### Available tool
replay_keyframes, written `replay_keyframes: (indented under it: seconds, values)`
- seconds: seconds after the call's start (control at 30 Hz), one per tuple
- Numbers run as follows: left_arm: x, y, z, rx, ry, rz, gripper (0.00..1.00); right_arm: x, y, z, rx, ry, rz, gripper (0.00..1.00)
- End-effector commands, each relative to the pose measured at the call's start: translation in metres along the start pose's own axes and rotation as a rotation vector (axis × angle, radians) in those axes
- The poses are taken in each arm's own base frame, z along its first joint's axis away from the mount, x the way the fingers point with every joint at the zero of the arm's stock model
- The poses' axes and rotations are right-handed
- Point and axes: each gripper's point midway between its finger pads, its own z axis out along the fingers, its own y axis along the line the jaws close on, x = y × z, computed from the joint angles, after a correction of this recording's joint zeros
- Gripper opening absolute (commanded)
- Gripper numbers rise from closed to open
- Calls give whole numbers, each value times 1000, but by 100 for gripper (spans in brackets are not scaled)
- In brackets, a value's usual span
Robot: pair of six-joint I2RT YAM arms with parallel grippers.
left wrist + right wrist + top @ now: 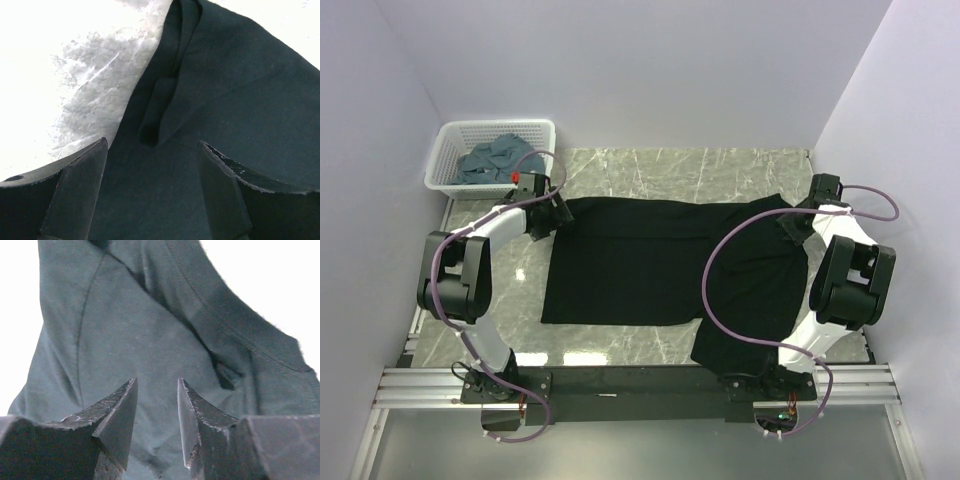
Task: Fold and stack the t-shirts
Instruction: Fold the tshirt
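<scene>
The black shirt (640,270) lies spread on the table (650,165). Its left part is flat and almost rectangular, and its right part reaches down to the near edge. The left gripper (548,212) is at the far left corner of this shirt. In the left wrist view its fingers (80,190) stand wide apart over the cloth and nothing is between them; a narrow fold of cloth (160,105) lies just ahead of them. The right gripper (798,222) is at the far right corner of the shirt. In the right wrist view its fingers (120,415) are apart by a smaller gap, with wrinkled cloth under them, and they hold nothing. The blue-grey shirts (498,160) lie crumpled in the basket (445,150) at the far left corner of the table.
</scene>
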Motion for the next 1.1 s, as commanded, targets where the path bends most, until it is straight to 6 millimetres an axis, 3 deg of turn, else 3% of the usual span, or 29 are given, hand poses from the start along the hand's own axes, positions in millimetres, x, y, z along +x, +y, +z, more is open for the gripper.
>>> replay_keyframes:
  seconds: [0.0,0.23,0.37,0.5,0.63,0.83,1.07]
  values:
    - [-19,-22,-4,60,-39,16,77,-12,-11,2,52,-31,-15,46]
    - [-16,-20,-3,56,-40,45,78,-17,-8,13,46,-7,-92,52]
    - [-11,-17,0,52,-32,48,78,-12,-21,18,90,9,-85,53]
    - [-13,-23,-2,59,-33,69,78,-16,-38,10,162,-18,-92,53]
    - [-17,-28,-6,68,-43,76,79,-27,-37,-2,150,-64,-95,55]
    - [-21,-33,-12,79,-53,92,79,-20,-34,1,86,-41,-131,61]
    - [-18,-39,-14,89,-52,109,79,-7,-34,12,20,32,-159,60]
